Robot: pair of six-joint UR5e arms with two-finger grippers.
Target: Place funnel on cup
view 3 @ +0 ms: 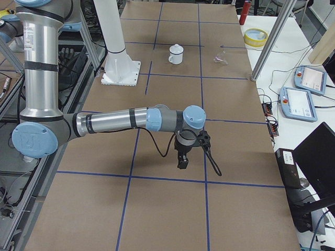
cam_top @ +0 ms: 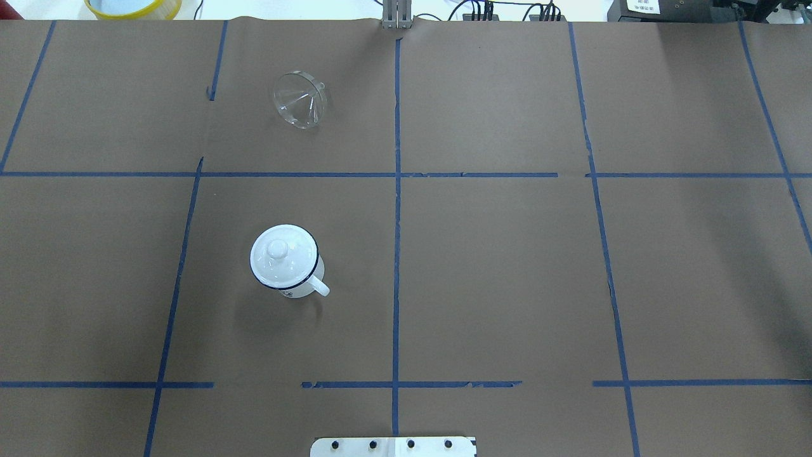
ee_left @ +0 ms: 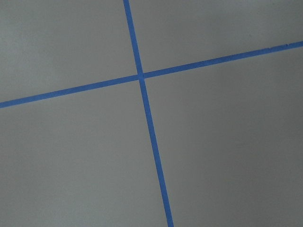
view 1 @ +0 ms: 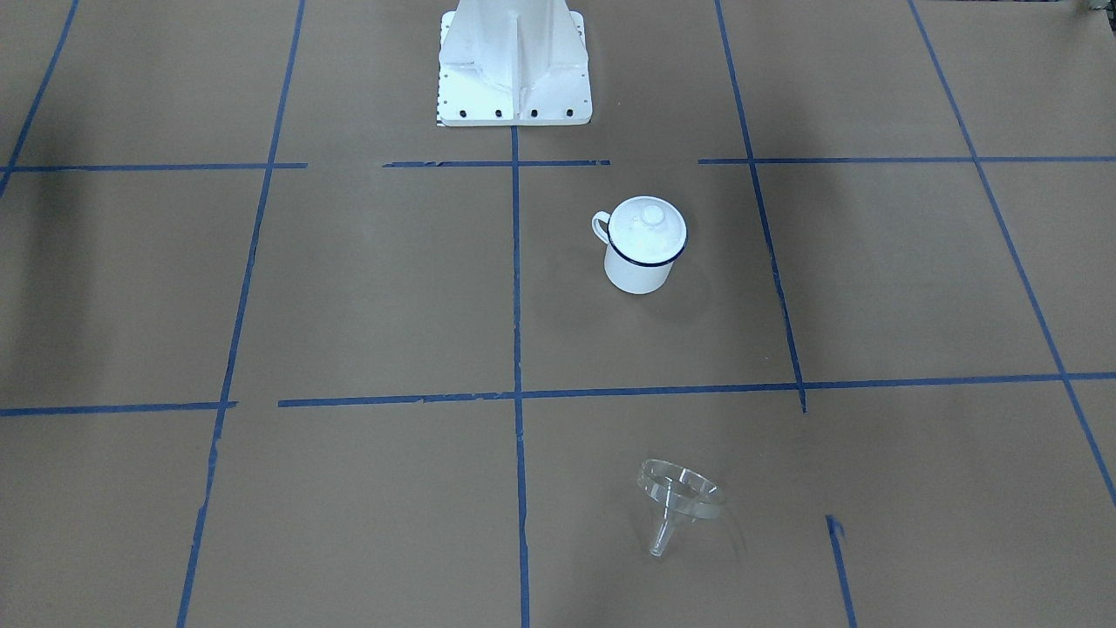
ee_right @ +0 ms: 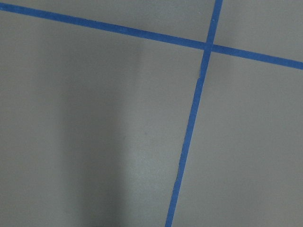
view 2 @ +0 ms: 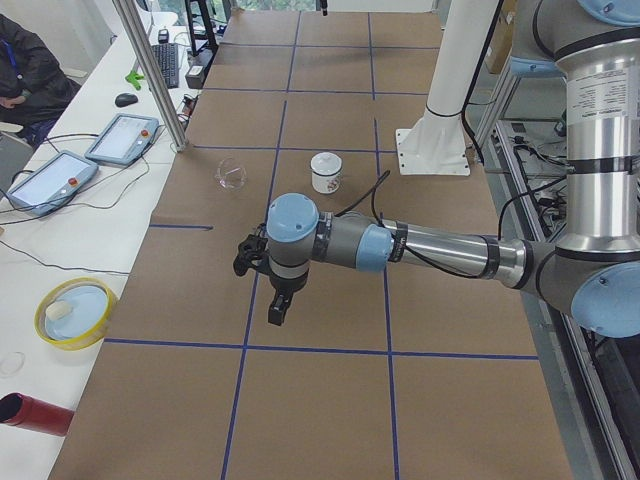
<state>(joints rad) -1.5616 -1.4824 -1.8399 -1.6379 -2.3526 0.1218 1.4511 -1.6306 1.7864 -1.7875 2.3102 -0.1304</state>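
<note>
Brown paper crossed with blue tape covers the worktop [cam_top: 507, 285]. The clear funnel [cam_top: 300, 100] lies tipped on its side in the far row of squares, on the robot's left half. The white enamel mug [view 1: 639, 272] stands upright well apart from it, nearer the robot's base, with its handle turned towards the centre line. A white domed lid [cam_top: 282, 257] sits on the mug's dark rim.

The left gripper [view 2: 277, 316] hangs over tape lines off to the left, and the right gripper [view 3: 181, 166] hangs over the opposite end. Both show only in the side views, so I cannot tell whether either is open or closed. Neither is close to the funnel or the mug.

The step in hand looks like the first reach, and the left arm has the shorter way. A grasp across the funnel's wide rim should serve, turning it spout-down before lowering it squarely over the mug. The lid may block the spout and probably needs lifting off first. Clear plastic on its side could roll if nudged.

Bare paper surrounds both objects. The funnel lies not far from the far edge, where a metal post [cam_top: 396, 16] stands.
</note>
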